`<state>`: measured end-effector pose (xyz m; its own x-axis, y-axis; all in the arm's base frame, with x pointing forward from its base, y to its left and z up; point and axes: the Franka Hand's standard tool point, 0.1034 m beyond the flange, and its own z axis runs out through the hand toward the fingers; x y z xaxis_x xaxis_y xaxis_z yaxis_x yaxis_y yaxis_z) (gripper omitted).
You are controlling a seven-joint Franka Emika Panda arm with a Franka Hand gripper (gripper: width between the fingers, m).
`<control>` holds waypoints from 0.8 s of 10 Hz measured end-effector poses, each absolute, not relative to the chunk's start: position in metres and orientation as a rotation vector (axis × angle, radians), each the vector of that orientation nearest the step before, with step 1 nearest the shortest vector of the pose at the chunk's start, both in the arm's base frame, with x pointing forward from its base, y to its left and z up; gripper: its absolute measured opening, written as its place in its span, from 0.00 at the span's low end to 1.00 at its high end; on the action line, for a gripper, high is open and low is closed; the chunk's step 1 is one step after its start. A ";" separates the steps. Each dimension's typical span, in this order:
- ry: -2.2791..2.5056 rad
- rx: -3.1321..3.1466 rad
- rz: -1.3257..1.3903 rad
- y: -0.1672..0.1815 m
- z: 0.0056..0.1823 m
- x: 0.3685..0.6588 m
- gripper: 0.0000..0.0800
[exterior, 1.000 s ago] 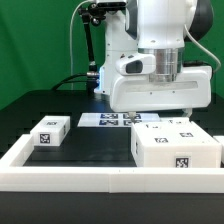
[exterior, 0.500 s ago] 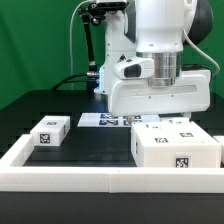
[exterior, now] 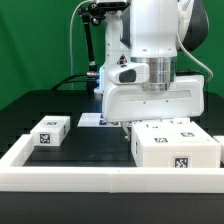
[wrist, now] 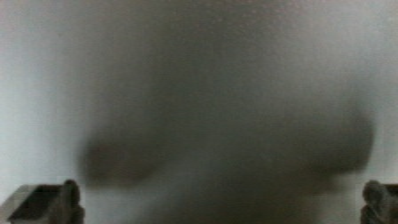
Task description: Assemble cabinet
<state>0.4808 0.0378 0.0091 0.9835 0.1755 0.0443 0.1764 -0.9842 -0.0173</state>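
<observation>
My gripper [wrist: 214,203] is wide open and empty, already low behind the cabinet [exterior: 178,148] at the exterior view's right, one finger by its left side, so I judge this a push, which next calls for moving right with that finger against it.

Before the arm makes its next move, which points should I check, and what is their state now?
1. Tool jaws wide open: ok.
2. Tool low behind the cabinet: ok.
3. Fingers clear of the cabinet's surface: cannot tell, the wrist view is blurred.
4. Cabinet upright, tags visible: ok.
5. Small piece well apart from the cabinet and the tool: ok.
</observation>
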 end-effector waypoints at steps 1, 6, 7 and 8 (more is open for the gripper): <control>-0.277 -3.107 -0.073 0.039 0.012 0.487 1.00; -0.265 -3.104 -0.041 0.041 0.010 0.482 1.00; -0.260 -3.103 -0.027 0.041 0.008 0.477 1.00; -0.262 -3.102 -0.021 0.043 0.006 0.473 1.00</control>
